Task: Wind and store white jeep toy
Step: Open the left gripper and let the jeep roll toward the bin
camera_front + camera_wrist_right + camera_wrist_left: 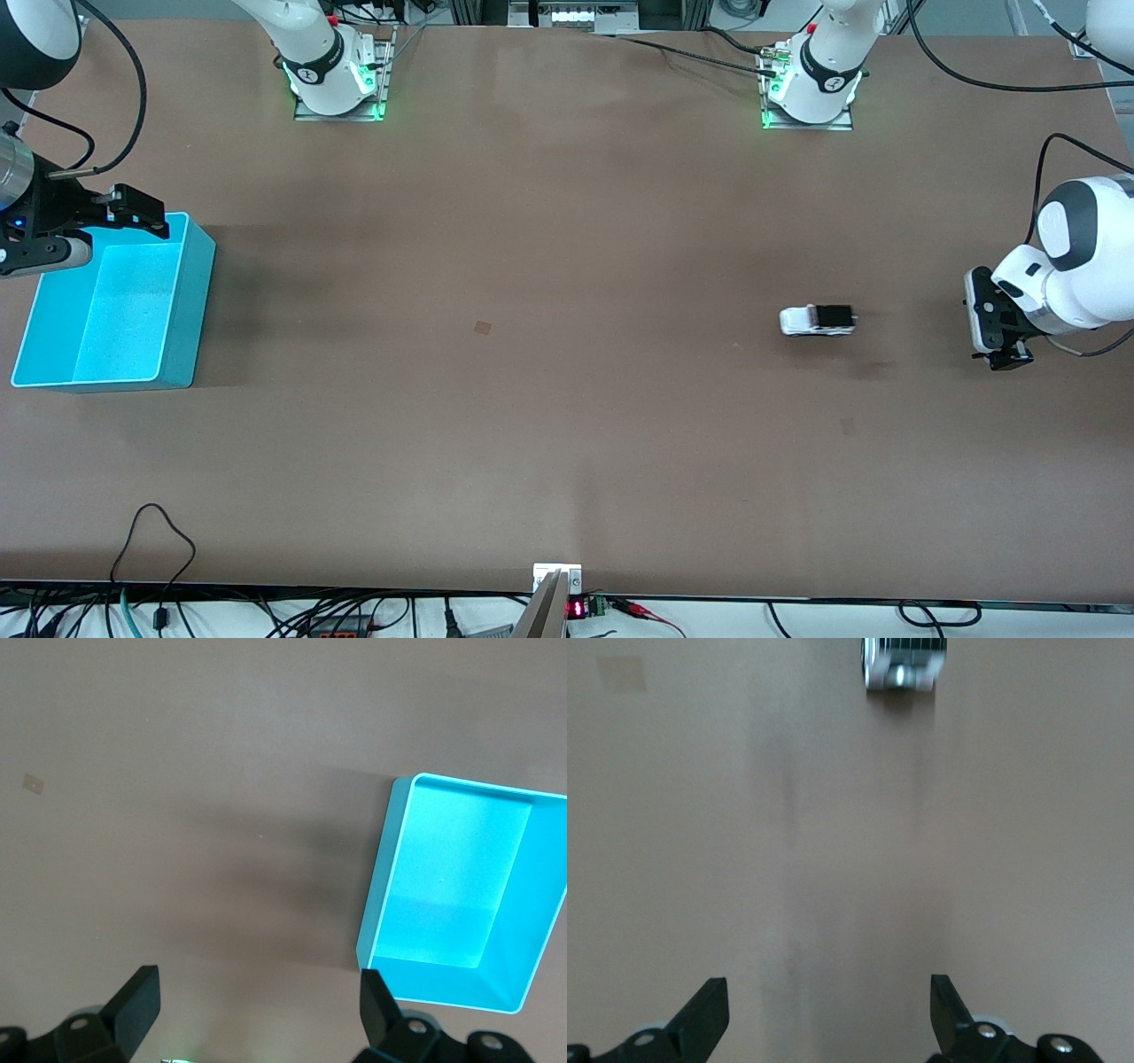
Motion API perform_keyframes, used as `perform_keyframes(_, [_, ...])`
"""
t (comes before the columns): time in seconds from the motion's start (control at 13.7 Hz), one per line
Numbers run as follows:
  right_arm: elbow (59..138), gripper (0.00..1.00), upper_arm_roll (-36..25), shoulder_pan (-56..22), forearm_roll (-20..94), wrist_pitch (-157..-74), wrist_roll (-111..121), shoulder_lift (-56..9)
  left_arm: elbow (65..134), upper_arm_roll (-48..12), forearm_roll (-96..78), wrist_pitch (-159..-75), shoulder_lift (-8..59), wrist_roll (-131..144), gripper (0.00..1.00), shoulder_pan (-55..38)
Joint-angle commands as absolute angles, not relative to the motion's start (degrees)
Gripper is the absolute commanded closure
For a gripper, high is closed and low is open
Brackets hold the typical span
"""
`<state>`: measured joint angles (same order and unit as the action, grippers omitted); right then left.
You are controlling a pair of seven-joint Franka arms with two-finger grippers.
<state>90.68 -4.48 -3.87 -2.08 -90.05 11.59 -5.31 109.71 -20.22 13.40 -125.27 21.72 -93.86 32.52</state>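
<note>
Two grippers spread, neither holding anything.
I saw the left gripper (999, 332) hanging low near the white jeep toy (817, 320) on the table (567, 425); the right gripper (106, 221) waited over the turquoise bin (173, 346).

The left gripper (828, 1019) hangs over bare brown tabletop (833, 859), its two dark fingertips (709, 1014) spread wide with nothing between them. The white jeep toy (902, 665) sits on the tabletop well apart from the fingertips, only partly in view.
</note>
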Motion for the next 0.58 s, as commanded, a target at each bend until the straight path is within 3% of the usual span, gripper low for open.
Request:
perform_keyframes(0.0, [90.4,0.0,-4.3,-3.8,-1.8,-89.4,12.3,-5.2,109.8,-21.4,12.3,-124.5,19.8,-95.1,0.0,31.7])
perform_keyframes(0.51, [90.4,0.0,-4.3,-3.8,-1.8,-89.4,12.3,-5.2,109.1,-21.3,10.1,-124.4,18.5,-95.0,0.0,25.0])
